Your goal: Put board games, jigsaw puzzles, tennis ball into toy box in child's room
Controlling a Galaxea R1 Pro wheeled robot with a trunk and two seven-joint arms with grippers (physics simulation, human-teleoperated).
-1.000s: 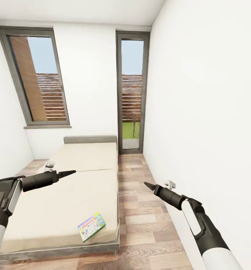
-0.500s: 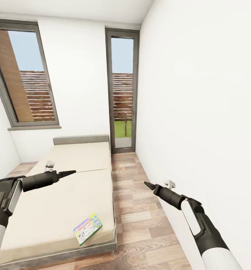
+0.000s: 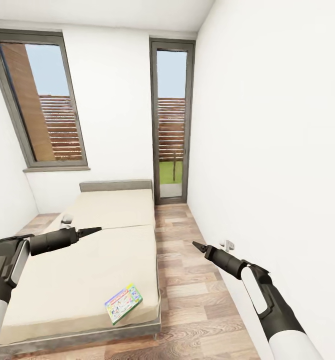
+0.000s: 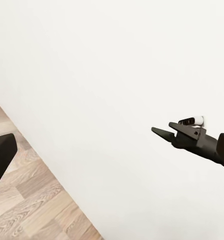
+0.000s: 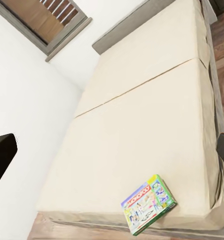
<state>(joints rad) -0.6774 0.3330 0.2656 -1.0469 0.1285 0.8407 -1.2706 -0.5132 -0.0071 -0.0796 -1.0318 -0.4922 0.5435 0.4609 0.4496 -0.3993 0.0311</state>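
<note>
A bedroom in a home, that was the setting: a low bed (image 3: 82, 270) with plain cream mattresses and a thin grey frame sat along the left side, its padded grey headboard (image 3: 116, 186) against the far white wall. Wood-plank floor (image 3: 197, 295) ran down the right beside a bare white wall, and a tall narrow window (image 3: 171, 120) and a wider grey-framed window (image 3: 42, 100) looked out on slatted fencing and grass. A colourful board game (image 3: 123, 303) lay flat near the foot of the mattress, giving it a child's-room feel.
</note>
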